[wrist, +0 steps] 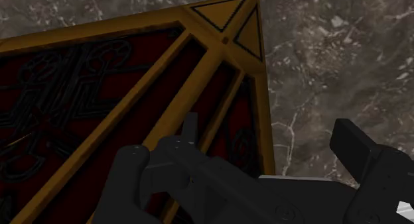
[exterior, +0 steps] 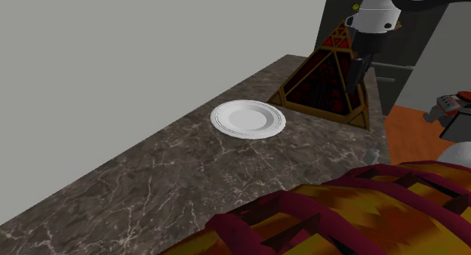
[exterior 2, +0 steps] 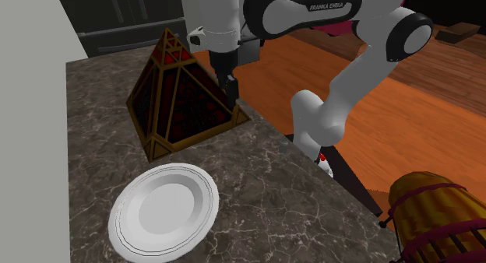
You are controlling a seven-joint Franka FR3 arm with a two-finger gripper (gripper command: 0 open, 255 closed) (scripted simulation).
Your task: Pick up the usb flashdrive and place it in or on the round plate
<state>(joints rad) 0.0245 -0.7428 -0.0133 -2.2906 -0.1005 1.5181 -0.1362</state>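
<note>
White arm [exterior 2: 280,16] lettered FRANKA EMIKA, white plate [exterior 2: 163,211]

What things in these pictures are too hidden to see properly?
- Pyramid: shoulder view, the gripper covers part of it.
- Striped barrel: shoulder view, cut off by the bottom edge.
- Small white-and-red thing beside the arm: second exterior view, too small to name.

Arm reaching out, wrist bent downward.
White arm [exterior 2: 354,67] rises from its base, folds at the dark elbow and runs toward the second exterior view's left; black gripper [exterior 2: 230,84] hangs pointing straight down.
</note>
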